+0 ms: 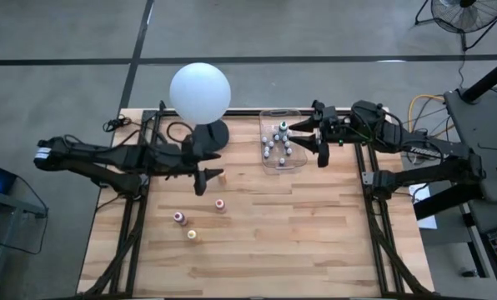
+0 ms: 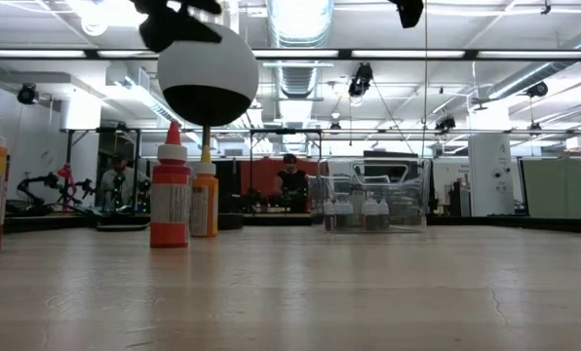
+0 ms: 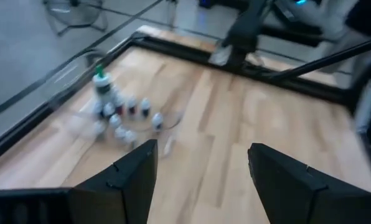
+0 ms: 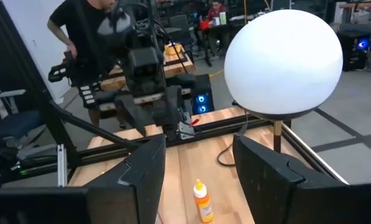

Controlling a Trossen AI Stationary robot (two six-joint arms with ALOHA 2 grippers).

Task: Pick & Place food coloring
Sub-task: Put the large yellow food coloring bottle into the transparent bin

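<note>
Workshop clutter lies beyond the wooden counter [image 1: 315, 233]; most food coloring bottles [image 1: 278, 143] stand in the clear bin [image 1: 271, 163], four loose bottles [image 1: 191, 235] near the left claw [image 1: 208, 178]; both claws gape empty, the right claw [image 1: 308, 140] at the bin; tightly packed bottles could topple; the white globe lamp [image 1: 200, 92] crowds the left arm.

Your right hand [image 4: 197, 163]: fingers apart, nothing between them.
Bottle [image 4: 201, 200]: you see an orange one upright on the table [image 4: 185, 168], beyond your fingers.
Lamp [image 4: 283, 62]: white globe, near the bottle.
Left arm [image 4: 145, 74]: across the table.
Person [image 4: 86, 37]: behind that arm.
</note>
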